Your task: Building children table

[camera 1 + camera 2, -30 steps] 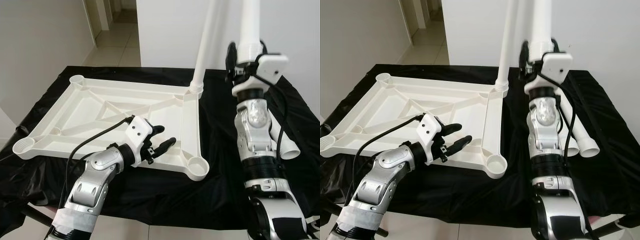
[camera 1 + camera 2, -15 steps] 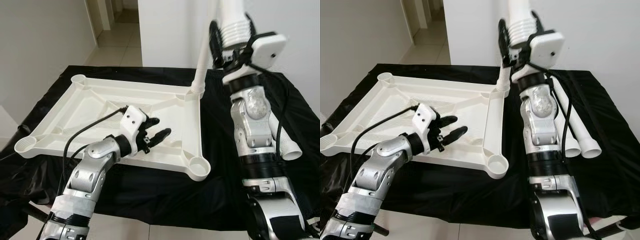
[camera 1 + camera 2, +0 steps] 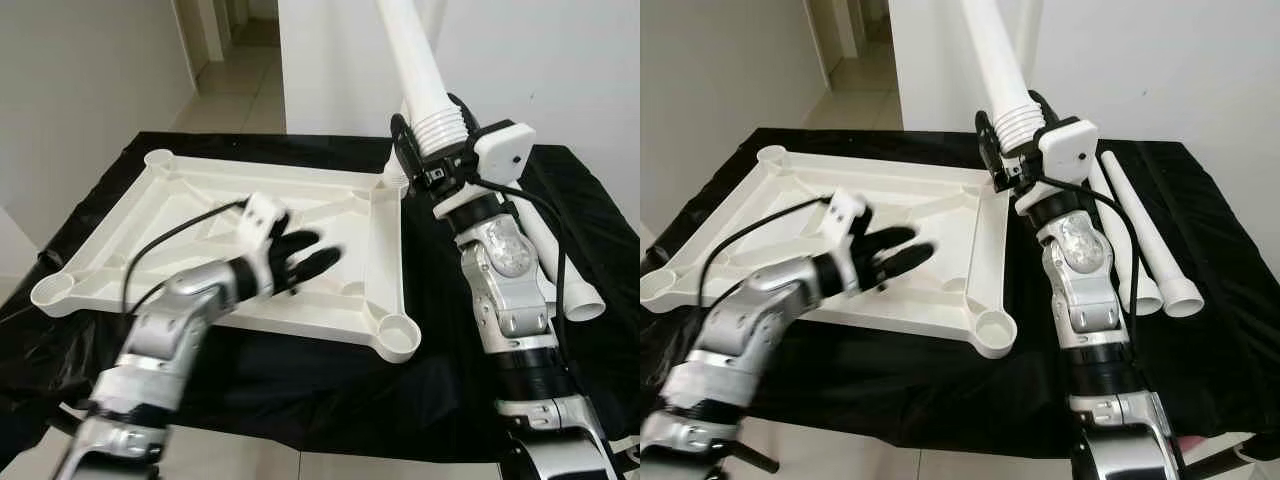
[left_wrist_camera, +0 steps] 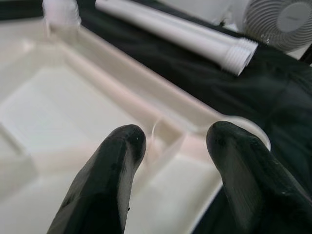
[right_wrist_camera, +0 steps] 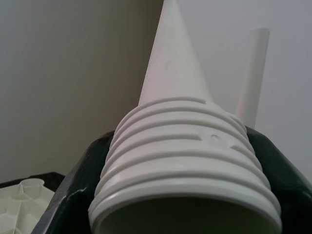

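Leg [image 3: 412, 60] clamped upright in right gripper [image 3: 432, 165] jaws, above tabletop [image 3: 200, 215] corner.

Silver arms [image 3: 505, 290] — black cables, black-fingered ends

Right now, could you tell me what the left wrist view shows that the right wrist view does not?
Left wrist view alone: the left gripper, open above the tabletop's ribbed underside, a spare leg lying on the black cloth, and a fan.

Right wrist view alone: the right gripper shut on a leg's threaded end, another leg upright behind it, against a wall.

Both: a part of the white tabletop.
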